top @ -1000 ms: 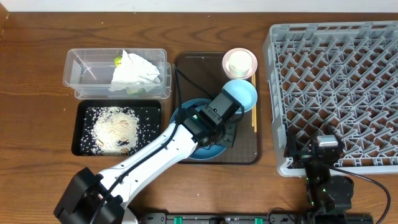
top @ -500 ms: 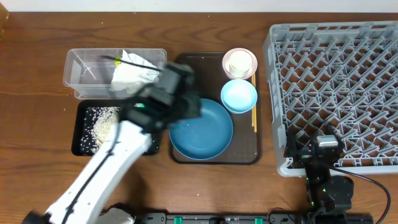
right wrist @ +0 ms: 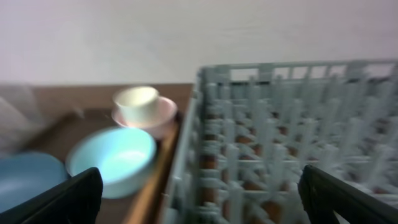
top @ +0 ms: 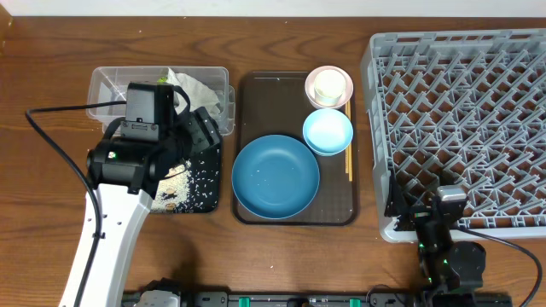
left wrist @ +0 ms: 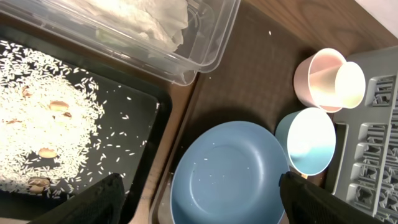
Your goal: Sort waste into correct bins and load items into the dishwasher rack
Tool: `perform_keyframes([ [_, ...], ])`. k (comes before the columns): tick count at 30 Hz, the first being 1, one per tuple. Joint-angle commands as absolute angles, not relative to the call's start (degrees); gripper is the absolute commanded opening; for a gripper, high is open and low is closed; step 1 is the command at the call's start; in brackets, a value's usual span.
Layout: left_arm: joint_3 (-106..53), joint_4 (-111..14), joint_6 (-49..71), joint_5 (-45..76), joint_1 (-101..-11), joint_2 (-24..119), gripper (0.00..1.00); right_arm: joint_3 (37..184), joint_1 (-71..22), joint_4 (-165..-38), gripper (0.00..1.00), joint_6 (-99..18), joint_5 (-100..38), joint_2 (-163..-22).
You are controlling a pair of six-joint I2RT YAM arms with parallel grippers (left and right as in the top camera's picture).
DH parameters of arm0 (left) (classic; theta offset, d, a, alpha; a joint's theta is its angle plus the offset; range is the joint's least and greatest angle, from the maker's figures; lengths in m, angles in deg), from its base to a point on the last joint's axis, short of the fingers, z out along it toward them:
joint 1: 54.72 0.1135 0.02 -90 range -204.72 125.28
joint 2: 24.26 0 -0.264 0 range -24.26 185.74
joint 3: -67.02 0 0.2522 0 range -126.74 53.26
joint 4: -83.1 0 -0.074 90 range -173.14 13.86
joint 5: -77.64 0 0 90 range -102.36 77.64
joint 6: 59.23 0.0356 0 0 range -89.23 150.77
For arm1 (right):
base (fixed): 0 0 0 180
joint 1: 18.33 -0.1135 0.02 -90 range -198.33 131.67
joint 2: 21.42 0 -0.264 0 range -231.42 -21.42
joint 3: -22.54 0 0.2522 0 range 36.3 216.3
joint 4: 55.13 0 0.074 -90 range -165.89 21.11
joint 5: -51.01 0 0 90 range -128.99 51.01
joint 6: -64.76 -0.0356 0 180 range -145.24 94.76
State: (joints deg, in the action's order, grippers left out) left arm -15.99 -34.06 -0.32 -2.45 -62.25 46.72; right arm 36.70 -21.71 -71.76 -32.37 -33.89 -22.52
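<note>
My left gripper (top: 203, 135) hangs open and empty above the black tray's right edge; in the left wrist view its fingers (left wrist: 93, 202) frame the wide blue dish (left wrist: 230, 174). Loose rice (left wrist: 43, 124) lies in the black tray (top: 194, 194). The crumpled napkin (top: 200, 89) sits in the clear tub (top: 111, 94). On the brown tray stand the blue dish (top: 275, 176), a light-blue bowl (top: 328, 132) and a white cup (top: 328, 85) inside a pinkish bowl (left wrist: 314, 78). Chopsticks (top: 348, 162) lie beside them. My right gripper (top: 444, 213) is open by the grey rack (top: 461, 102).
The brown serving tray (top: 264, 98) lies between the bins and the rack. The rack's far-left corner (right wrist: 205, 93) shows in the right wrist view, with the light-blue bowl (right wrist: 112, 158) to its left. Bare wood table (top: 43, 170) lies left of the bins.
My left arm has swung left from above the blue dish to above the black tray and tub, and its jaws have opened. The dish is now uncovered. The right arm has not moved.
</note>
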Motion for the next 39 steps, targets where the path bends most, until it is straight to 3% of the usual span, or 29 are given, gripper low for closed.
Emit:
perform_keyframes([
  [1,-17.4,-33.9,0.1,-2.8,-62.0,47.1,0.83,36.8,-21.0,-71.2,0.99,-48.0,-26.3,-22.4],
  [6,-17.4,-33.9,0.0,-2.8,-62.0,47.1,0.88,42.6,-21.0,-78.8,0.99,-47.2,-23.7,-23.1],
  [12,-17.4,-33.9,0.1,-2.8,-62.0,47.1,0.89,60.5,-21.0,-91.4,0.99,-43.9,-23.7,-32.7],
  [21,-17.4,-33.9,0.1,-2.8,-62.0,47.1,0.89,97.8,-21.0,-120.7,0.99,-39.6,-21.2,-68.6],
  [28,-17.4,-33.9,0.1,-2.8,-62.0,47.1,0.89,113.1,-21.0,-124.0,0.99,-40.6,-8.4,-86.7],
  [29,-17.4,-33.9,0.1,-2.8,-62.0,47.1,0.89,113.1,-21.0,-122.4,0.97,-40.6,-5.1,-88.0],
  [31,-17.4,-33.9,0.1,-2.8,-62.0,47.1,0.89,113.1,-21.8,-119.5,0.66,-41.0,0.3,-90.8],
  [33,-17.4,-33.9,0.0,-2.8,-62.0,47.1,0.89,113.1,-24.0,-118.3,0.52,-42.3,-0.7,-93.2],
  [39,-17.4,-33.9,0.1,-2.8,-62.0,47.1,0.9,113.1,-37.7,-116.3,0.53,-42.8,-20.2,-99.7],
])
